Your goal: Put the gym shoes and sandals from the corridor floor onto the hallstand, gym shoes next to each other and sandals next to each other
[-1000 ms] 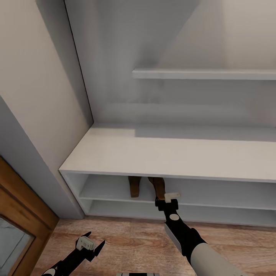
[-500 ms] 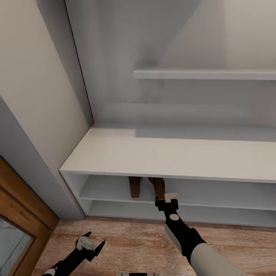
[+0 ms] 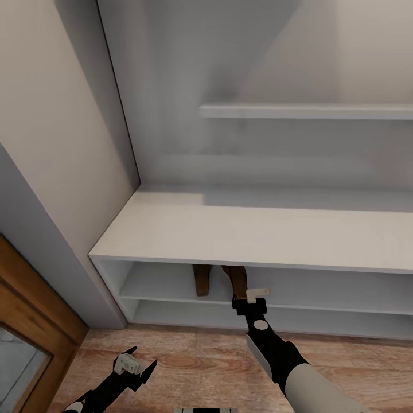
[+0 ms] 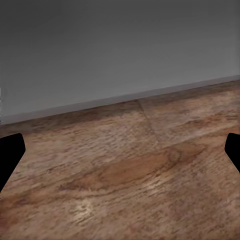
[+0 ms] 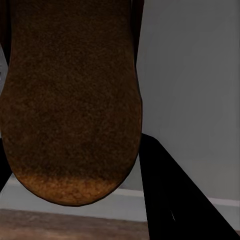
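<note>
Right claw [image 3: 248, 299] sat at the front edge of the hallstand [image 3: 241, 235], upper shelf tier, just under the flat top. It was clenched on the sandal [image 3: 236, 281]: in the right wrist view the tan footbed [image 5: 70, 100] lay close up between the dark fingers [image 5: 170, 200]. That sandal stuck out of the upper tier, heel end at the claw, rest of it hidden under the hallstand top.

Second sandal [image 3: 201, 280] rested on the same tier, just beside the held one, on the side nearer the hallstand's left end. The 2 sat close, with a narrow gap between them.

Left claw [image 3: 136, 364] hung low over the corridor floor [image 3: 189, 361], in front of the hallstand's left end and well apart from it. Released: fingers spread wide, nothing between them. The left wrist view had 2 dark fingertips [image 4: 10, 152] at opposite edges, with wood-grain planks and a grey baseboard strip [image 4: 120, 100] between.

Hallstand top was flat and white. Tall back panel [image 3: 229, 86] rose behind it with 1 floating shelf [image 3: 304, 110]. Lower tier sat just above the floor. A wooden door frame [image 3: 34, 310] stood beyond the hallstand's left end.
</note>
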Tool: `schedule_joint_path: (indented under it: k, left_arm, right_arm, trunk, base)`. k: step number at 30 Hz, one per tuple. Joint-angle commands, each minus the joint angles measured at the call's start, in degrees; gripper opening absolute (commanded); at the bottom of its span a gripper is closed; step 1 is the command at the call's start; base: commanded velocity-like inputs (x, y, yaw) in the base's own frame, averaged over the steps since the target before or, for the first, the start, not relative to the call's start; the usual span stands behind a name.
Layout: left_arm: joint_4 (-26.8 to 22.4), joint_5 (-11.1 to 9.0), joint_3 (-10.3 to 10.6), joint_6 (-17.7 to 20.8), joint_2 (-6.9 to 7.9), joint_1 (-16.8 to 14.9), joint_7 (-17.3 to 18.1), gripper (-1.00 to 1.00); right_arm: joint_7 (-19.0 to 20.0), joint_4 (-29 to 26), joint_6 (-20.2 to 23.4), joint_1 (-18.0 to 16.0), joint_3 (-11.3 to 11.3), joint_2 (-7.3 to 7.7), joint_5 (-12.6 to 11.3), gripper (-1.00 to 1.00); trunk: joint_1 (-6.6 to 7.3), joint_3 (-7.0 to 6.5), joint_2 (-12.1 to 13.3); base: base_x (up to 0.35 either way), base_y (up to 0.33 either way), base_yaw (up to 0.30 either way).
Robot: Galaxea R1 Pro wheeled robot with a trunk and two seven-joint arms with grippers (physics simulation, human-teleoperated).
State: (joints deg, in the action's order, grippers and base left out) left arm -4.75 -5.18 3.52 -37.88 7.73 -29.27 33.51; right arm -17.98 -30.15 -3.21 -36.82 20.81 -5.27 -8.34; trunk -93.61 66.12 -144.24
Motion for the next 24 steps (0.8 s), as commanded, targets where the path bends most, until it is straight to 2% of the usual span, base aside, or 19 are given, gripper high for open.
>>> schedule_joint_path:
  k: [1,9,24]
  left_arm:
    - [0.0,0.0,0.0,0.0,0.0,0.0,0.0,1.0]
    - [0.0,0.0,0.0,0.0,0.0,0.0,0.0,1.0]
    - [0.0,0.0,0.1,0.0,0.0,0.0,0.0,1.0]
  right_arm:
    - [-0.2,0.0,0.0,0.0,0.0,0.0,-0.1,-1.0]
    - [-0.2,0.0,0.0,0.0,0.0,0.0,-0.1,-1.0]
    - [-0.2,0.0,0.0,0.0,0.0,0.0,-0.1,-1.0]
  trunk:
    - [0.0,0.0,0.0]
    - [0.0,0.0,0.0]
    - [0.0,0.0,0.0]
  base:
    - [0.021,0.083,0.0]
    - [0.044,0.138,0.0]
    - [0.036,0.013,0.0]
